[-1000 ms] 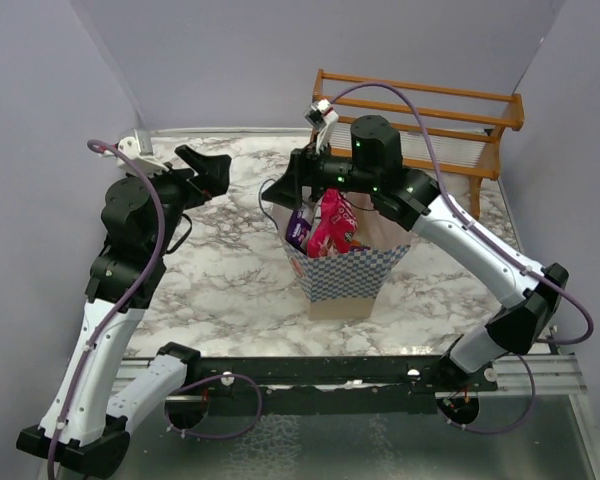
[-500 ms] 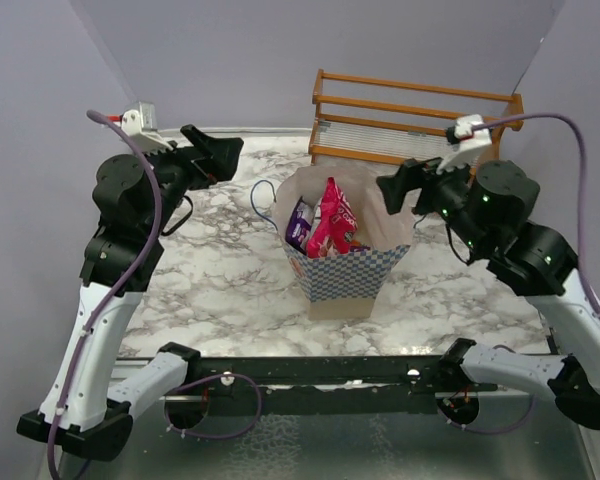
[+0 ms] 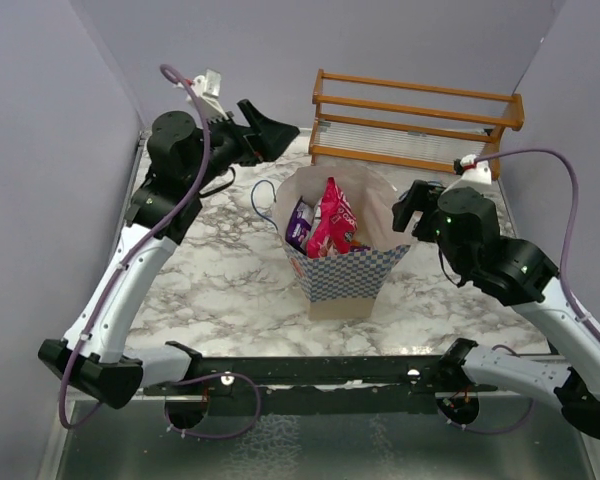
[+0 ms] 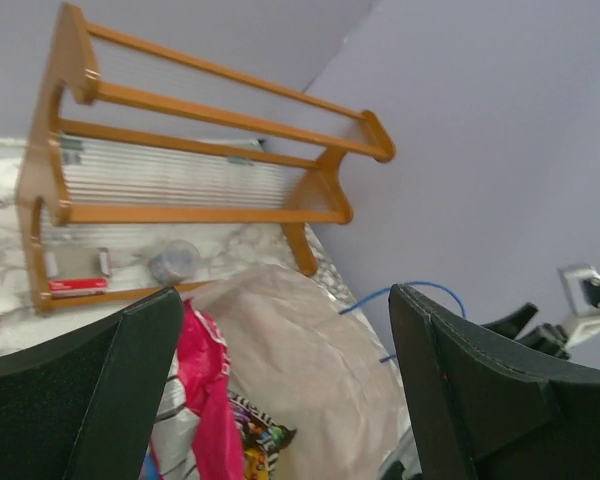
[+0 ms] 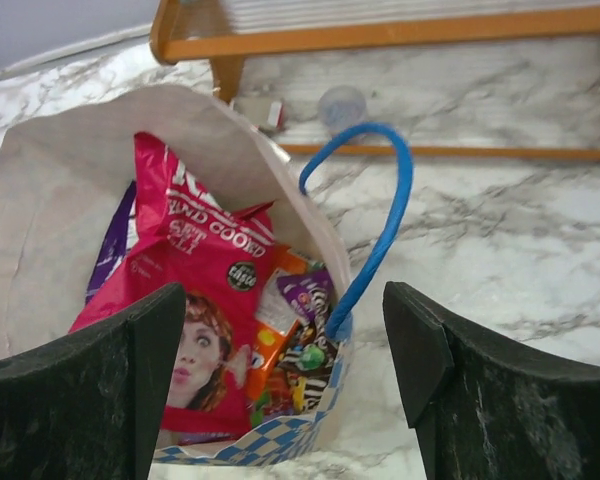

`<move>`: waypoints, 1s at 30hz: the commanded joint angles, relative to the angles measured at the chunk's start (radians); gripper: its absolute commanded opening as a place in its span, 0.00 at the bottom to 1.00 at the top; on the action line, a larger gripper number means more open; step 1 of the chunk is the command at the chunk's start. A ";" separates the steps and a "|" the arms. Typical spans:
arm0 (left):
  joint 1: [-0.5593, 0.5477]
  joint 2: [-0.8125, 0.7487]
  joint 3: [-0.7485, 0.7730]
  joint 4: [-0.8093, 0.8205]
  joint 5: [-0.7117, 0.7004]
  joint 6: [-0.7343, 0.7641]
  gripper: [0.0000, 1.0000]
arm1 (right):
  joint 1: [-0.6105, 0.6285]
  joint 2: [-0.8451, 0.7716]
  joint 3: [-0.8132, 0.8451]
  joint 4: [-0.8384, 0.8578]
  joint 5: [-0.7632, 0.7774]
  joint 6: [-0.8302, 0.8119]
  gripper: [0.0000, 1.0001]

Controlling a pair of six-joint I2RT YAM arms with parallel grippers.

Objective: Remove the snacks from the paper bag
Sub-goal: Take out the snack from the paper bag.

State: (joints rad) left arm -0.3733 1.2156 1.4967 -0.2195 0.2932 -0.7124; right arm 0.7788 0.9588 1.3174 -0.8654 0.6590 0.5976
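The blue-and-white checkered paper bag [image 3: 346, 276] stands upright mid-table, mouth open, cream inside [image 4: 320, 360]. Snacks fill it: a tall pink-red bag with a face [image 3: 330, 226] [image 5: 195, 290] [image 4: 206, 395], a purple packet [image 3: 300, 222], and small orange and purple packets [image 5: 302, 330] near the blue cord handle [image 5: 382, 225]. My left gripper [image 3: 283, 131] [image 4: 288, 300] hovers open above the bag's back left edge. My right gripper [image 3: 412, 206] [image 5: 285, 300] stands open just right of the bag, looking into it. Neither holds anything.
A wooden rack [image 3: 416, 124] [image 4: 190, 150] stands at the back, close behind the bag. A small clear round object [image 5: 340, 103] and a small red-and-white item [image 4: 76, 287] lie by its base. Grey walls close in on left, back and right.
My right arm pulled off the bag's top and swung out to its right. My left arm rose and reached in toward the bag's back left edge.
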 commanded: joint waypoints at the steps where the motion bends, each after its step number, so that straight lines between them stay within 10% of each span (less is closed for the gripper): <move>1: -0.119 0.015 0.059 0.071 -0.002 -0.025 0.86 | 0.002 -0.062 -0.095 0.165 -0.119 0.087 0.74; 13: -0.356 0.062 0.119 -0.053 -0.133 0.066 0.83 | 0.002 -0.168 -0.181 0.564 -0.309 -0.242 0.04; 19: -0.536 0.041 0.068 -0.155 -0.460 0.181 0.80 | 0.002 -0.220 -0.243 0.814 -0.814 -0.414 0.02; 30: -0.599 0.077 0.063 -0.410 -0.778 0.182 0.78 | 0.002 -0.168 -0.215 0.791 -0.758 -0.397 0.02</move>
State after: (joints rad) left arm -0.9703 1.2793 1.5295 -0.4980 -0.3256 -0.5320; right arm 0.7776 0.8062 1.0706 -0.1864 -0.0383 0.2199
